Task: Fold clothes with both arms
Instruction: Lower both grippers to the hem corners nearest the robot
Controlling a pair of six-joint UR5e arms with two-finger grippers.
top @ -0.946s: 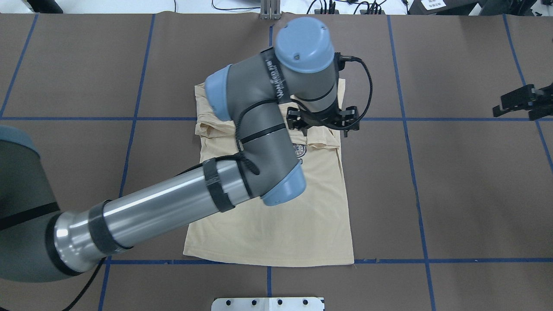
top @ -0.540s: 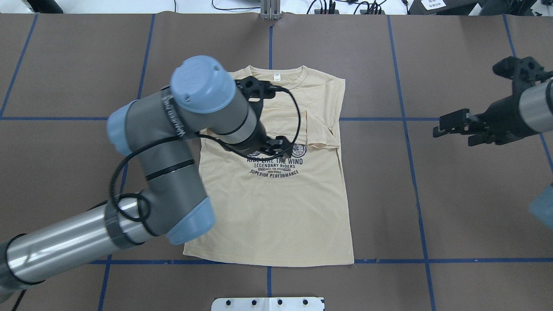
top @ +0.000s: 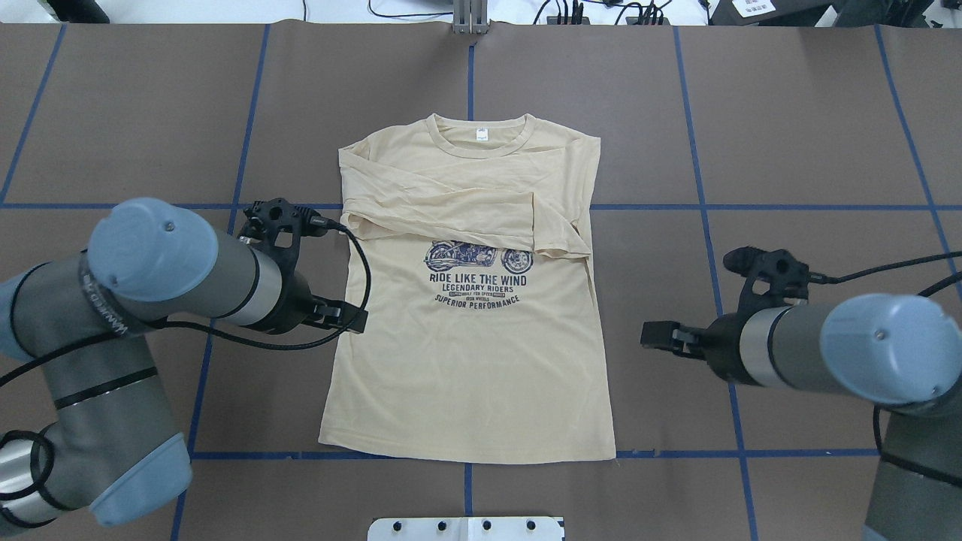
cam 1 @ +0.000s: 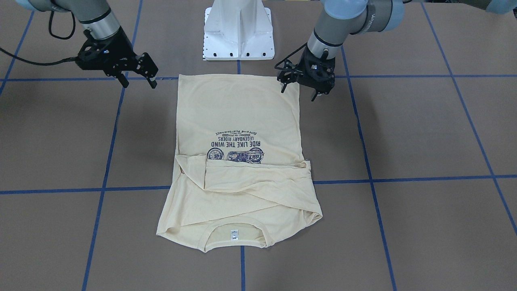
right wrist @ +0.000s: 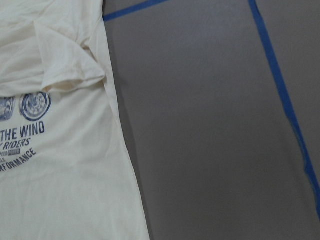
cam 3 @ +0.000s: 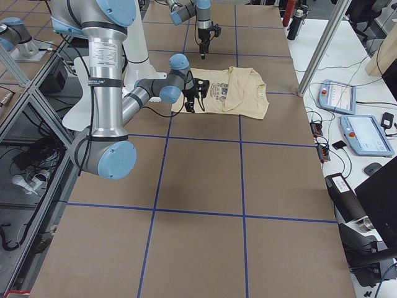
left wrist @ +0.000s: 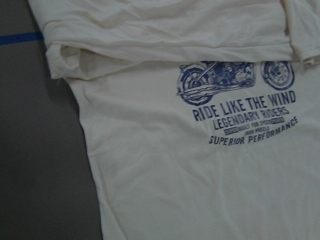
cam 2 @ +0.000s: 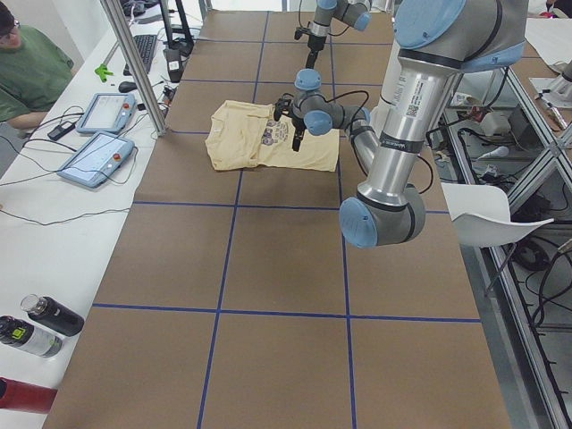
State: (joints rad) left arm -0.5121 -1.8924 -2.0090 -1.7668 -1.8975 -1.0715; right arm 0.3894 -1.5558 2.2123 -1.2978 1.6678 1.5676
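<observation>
The cream-yellow T-shirt (top: 466, 361) lies flat on the table, navy motorcycle print (top: 477, 278) facing up. Both long sleeves are folded across the chest, and the white neck label (top: 481, 134) is at the far end. My left gripper (top: 349, 315) is open and empty, hovering at the shirt's left side edge; it also shows in the front-facing view (cam 1: 299, 91). My right gripper (top: 657, 334) is open and empty, a short gap off the shirt's right edge; it also shows in the front-facing view (cam 1: 138, 83). The left wrist view shows the shirt (left wrist: 200, 175), and so does the right wrist view (right wrist: 60, 175).
The brown table cover is marked with blue tape lines (top: 721, 300). The white pedestal base (cam 1: 238, 32) stands at the near edge behind the shirt's hem. Teach pendants (cam 2: 96, 156) and bottles (cam 2: 45, 322) lie on a side bench, where a person (cam 2: 27, 71) sits.
My left arm has swung from over the shirt's chest and collar back to the shirt's left edge. My right arm has come in from the far right towards the shirt's right edge.
</observation>
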